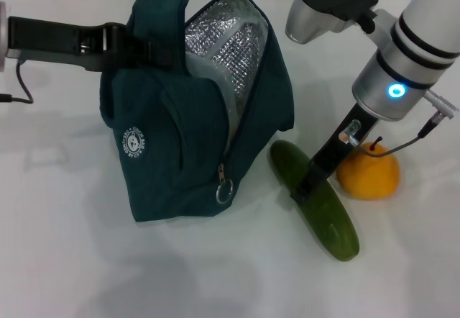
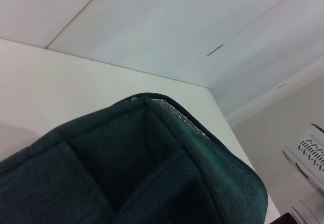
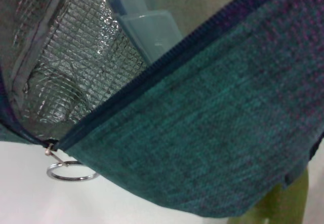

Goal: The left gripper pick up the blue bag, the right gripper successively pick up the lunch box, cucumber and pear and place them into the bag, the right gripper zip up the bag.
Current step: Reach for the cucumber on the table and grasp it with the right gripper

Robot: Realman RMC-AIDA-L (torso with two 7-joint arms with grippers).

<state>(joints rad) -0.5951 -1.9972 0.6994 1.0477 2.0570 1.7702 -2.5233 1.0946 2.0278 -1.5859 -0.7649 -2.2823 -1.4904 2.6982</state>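
Observation:
The blue bag stands open on the white table, its silver lining facing up. My left gripper reaches in from the left and is shut on the bag's top strap, holding that side up. Inside the bag lies the lunch box, clear with a blue rim. The cucumber lies flat on the table just right of the bag. My right gripper is down on the cucumber's middle. The pear sits upright behind the right arm. The ring zipper pull hangs at the bag's near corner.
A black cable hangs from the left arm at the far left. In the left wrist view a white slotted basket stands beyond the table's edge. Bare white table lies in front of the bag.

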